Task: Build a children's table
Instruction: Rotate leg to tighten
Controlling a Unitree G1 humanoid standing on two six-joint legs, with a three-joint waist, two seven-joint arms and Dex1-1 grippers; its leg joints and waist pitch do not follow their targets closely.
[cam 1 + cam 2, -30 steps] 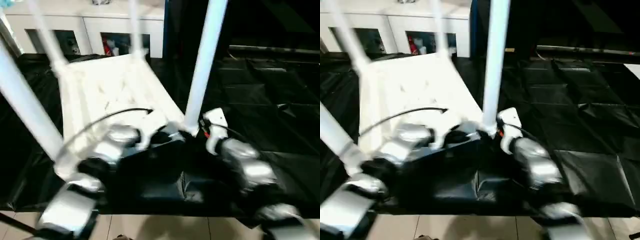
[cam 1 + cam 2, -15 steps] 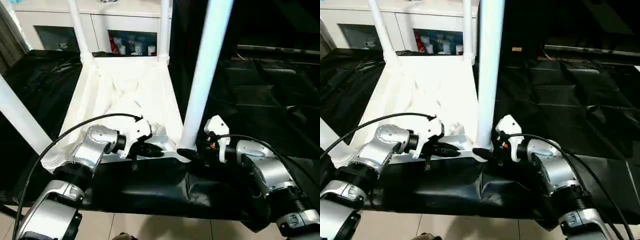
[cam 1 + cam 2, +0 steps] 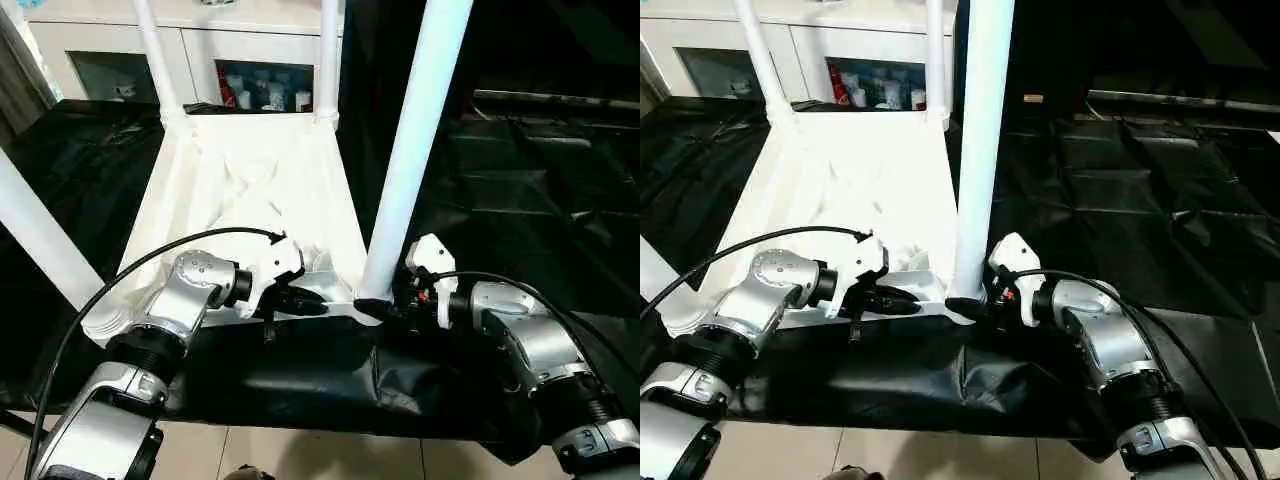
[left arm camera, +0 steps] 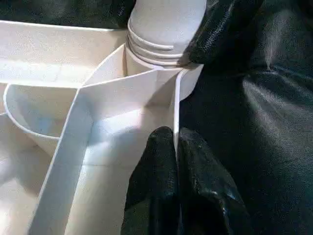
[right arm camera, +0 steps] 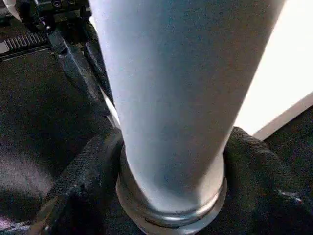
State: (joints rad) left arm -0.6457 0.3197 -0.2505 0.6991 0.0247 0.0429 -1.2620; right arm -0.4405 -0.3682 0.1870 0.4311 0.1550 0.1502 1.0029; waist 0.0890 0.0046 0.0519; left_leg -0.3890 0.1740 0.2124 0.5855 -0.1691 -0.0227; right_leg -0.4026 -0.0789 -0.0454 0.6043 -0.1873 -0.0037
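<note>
The white tabletop (image 3: 250, 190) lies upside down on a black sheet, ribs up, with a white leg standing in each corner socket. My left gripper (image 3: 300, 298) is shut on the tabletop's near rim (image 4: 177, 112); its black fingers (image 4: 156, 186) pinch that thin wall close to the near right socket. My right gripper (image 3: 385, 305) is shut on the base of the near right leg (image 3: 410, 170), where the leg enters the socket. One black finger (image 5: 83, 176) presses on each side of the leg (image 5: 176, 88). The near left leg (image 3: 40, 240) rises at the picture's left edge.
A white cabinet with glass doors (image 3: 250, 75) stands behind the tabletop. The two far legs (image 3: 150, 50) (image 3: 328, 50) rise in front of it. Crinkled black sheeting (image 3: 520, 180) covers the work table around and to the right; pale floor tiles (image 3: 300, 455) show at the near edge.
The tabletop and its legs have turned and shifted. Both grippers keep their holds on the rim and on the near right leg.
</note>
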